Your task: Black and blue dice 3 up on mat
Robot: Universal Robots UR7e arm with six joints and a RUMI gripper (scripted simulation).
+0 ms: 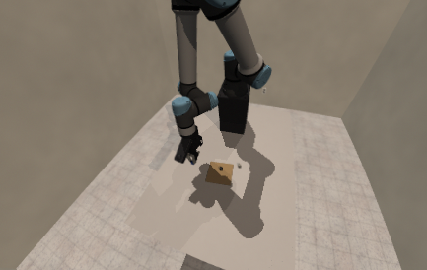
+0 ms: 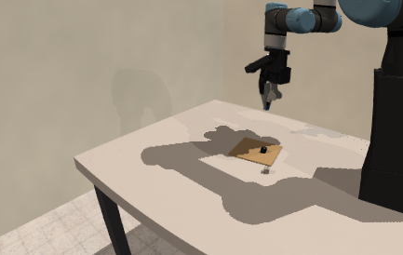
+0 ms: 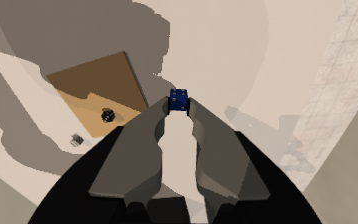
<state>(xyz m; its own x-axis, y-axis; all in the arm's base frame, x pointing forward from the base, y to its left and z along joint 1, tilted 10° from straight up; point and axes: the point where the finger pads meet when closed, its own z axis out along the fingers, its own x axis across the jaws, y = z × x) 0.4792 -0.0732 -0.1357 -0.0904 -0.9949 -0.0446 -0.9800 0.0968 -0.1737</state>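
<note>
My gripper (image 1: 193, 162) (image 2: 266, 108) (image 3: 178, 98) is shut on the blue die (image 3: 178, 99), held between the fingertips in the air above the table, off to one side of the mat. Pips show on the blue die, but its numbers are hard to read. The orange-brown mat (image 1: 212, 179) (image 2: 269, 161) (image 3: 121, 65) lies on the table, partly in shadow. The black die (image 1: 221, 168) (image 2: 263, 149) (image 3: 108, 115) rests on the mat. The white die (image 1: 239, 166) (image 2: 266, 170) (image 3: 77, 140) rests on the table beside the mat. The top numbers of both are too small to read.
The table (image 1: 274, 197) (image 2: 184, 209) carries the arm's black pedestal (image 1: 233, 115) (image 2: 396, 140) near one end. The arm's shadow falls across the table and part of the mat. Walls stand around the table.
</note>
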